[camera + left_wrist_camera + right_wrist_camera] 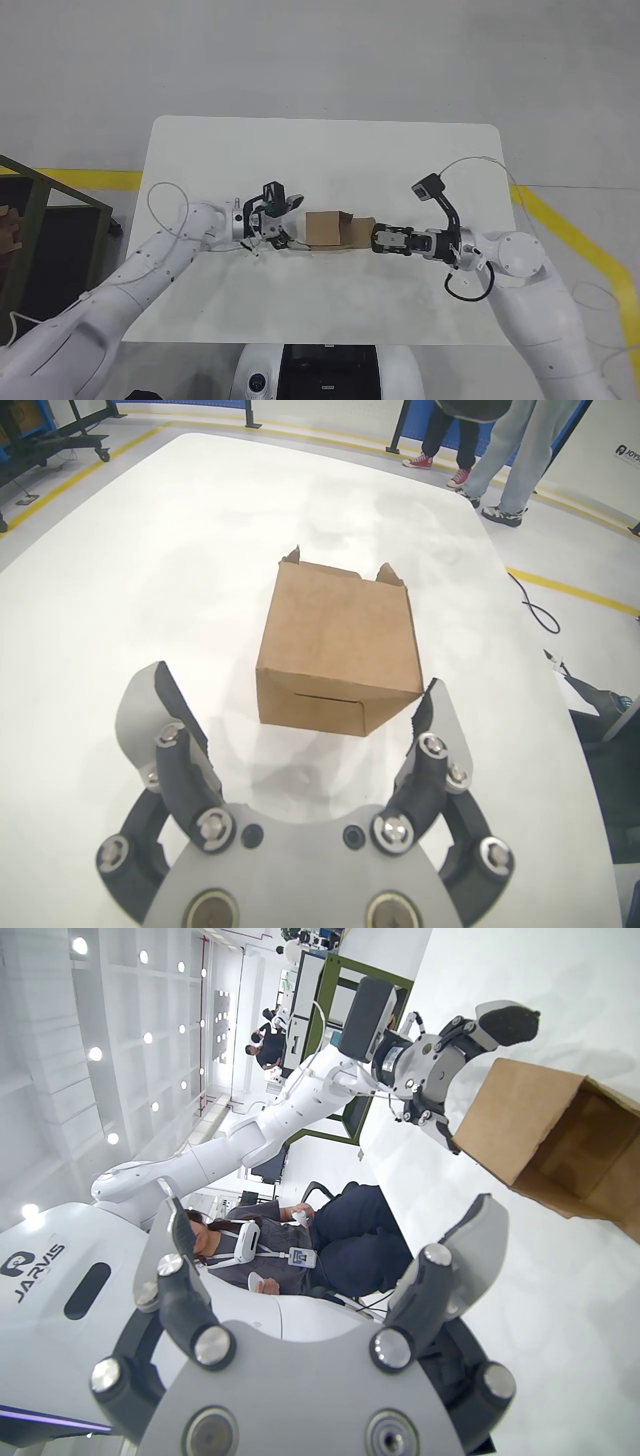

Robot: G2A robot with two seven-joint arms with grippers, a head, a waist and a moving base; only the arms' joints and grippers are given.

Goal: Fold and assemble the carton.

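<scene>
A brown carton lies on its side in the middle of the white table. Its closed, tucked end faces my left gripper and its open end, flaps out, faces my right gripper. The left gripper is open, a short way back from the closed end, with one fingertip at the carton's lower corner. The right gripper is open and holds nothing; the carton lies off to its side, not between the fingers. The left gripper shows beyond the box.
The table's front edge runs close behind both arms. A dark green frame stands on the floor left of the table. Bare tabletop stretches beyond the carton toward the far edge.
</scene>
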